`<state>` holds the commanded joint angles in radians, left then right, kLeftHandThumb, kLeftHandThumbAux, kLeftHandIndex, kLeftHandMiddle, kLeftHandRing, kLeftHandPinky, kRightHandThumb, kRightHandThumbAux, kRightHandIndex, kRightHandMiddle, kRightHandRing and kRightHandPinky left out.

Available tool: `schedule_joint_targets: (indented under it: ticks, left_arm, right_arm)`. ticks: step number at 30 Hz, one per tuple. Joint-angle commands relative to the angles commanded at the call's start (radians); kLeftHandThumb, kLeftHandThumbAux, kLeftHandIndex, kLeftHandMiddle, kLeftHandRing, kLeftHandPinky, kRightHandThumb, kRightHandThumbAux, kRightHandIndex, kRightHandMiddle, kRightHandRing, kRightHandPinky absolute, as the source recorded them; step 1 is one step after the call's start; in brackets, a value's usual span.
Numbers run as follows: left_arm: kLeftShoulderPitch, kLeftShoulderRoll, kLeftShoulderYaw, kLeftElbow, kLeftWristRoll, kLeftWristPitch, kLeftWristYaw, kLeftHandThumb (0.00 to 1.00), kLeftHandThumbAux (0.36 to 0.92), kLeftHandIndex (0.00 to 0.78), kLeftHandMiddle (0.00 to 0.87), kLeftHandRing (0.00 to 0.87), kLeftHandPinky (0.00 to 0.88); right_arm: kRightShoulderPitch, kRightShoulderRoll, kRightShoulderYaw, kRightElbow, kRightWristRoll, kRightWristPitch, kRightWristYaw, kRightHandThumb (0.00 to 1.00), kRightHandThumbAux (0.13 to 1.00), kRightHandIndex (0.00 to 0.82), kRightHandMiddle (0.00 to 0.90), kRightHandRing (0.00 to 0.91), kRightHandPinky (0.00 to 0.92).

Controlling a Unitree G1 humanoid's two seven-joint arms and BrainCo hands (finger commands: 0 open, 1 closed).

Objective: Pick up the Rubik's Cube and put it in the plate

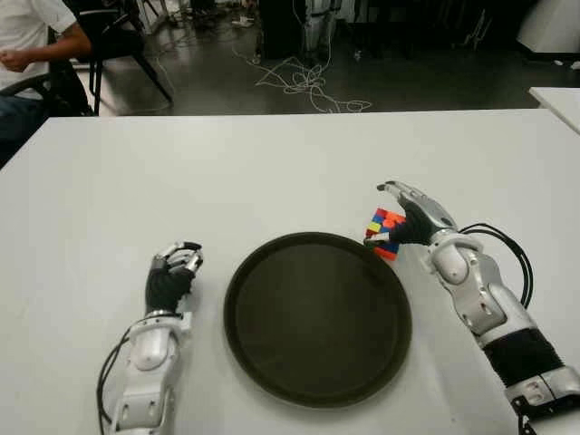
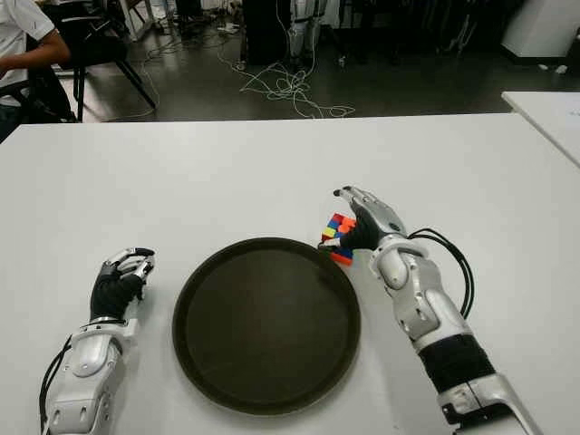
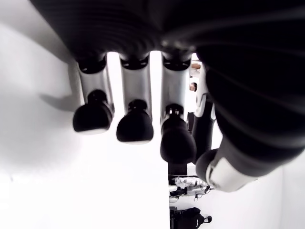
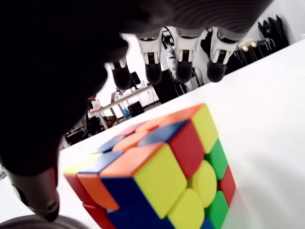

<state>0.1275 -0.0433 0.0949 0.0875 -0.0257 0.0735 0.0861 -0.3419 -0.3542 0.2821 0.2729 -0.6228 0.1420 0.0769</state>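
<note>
The Rubik's Cube (image 1: 384, 233) sits on the white table (image 1: 272, 172), just beside the right edge of the dark plate (image 1: 317, 317). The right hand (image 1: 412, 217) is over it, fingers spread, holding nothing. The left hand (image 1: 172, 276), left of the plate, has curled fingers and holds nothing.

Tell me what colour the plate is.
The plate is dark brown, nearly black, plain and unpatterned; the left eye view shows it best.

Head stereo pair down on the table (image 1: 272, 172); wrist cameras close under each palm.
</note>
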Motion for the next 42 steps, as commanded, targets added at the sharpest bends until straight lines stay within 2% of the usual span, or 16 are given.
schedule_joint_targets:
  ticks: [18,27,42]
  left_arm:
    - [0.000,0.008,-0.003,0.005,0.004,-0.002,-0.002,0.711,0.704,0.444,0.812,0.823,0.819]
    - [-0.002,0.007,-0.003,0.004,0.006,0.006,0.004,0.710,0.704,0.444,0.815,0.826,0.826]
    - [0.001,0.006,-0.001,0.000,-0.007,0.006,-0.008,0.712,0.704,0.444,0.812,0.823,0.815]
  right_arm:
    - [0.004,0.005,-0.004,0.001,0.007,0.003,-0.005,0.000,0.694,0.000,0.000,0.000,0.000]
    - [0.007,0.004,-0.005,-0.003,0.011,-0.002,-0.003,0.000,0.664,0.000,0.000,0.000,0.000]
    - [0.010,-0.001,-0.006,0.008,0.011,-0.038,-0.024,0.000,0.681,0.000,0.000,0.000,0.000]
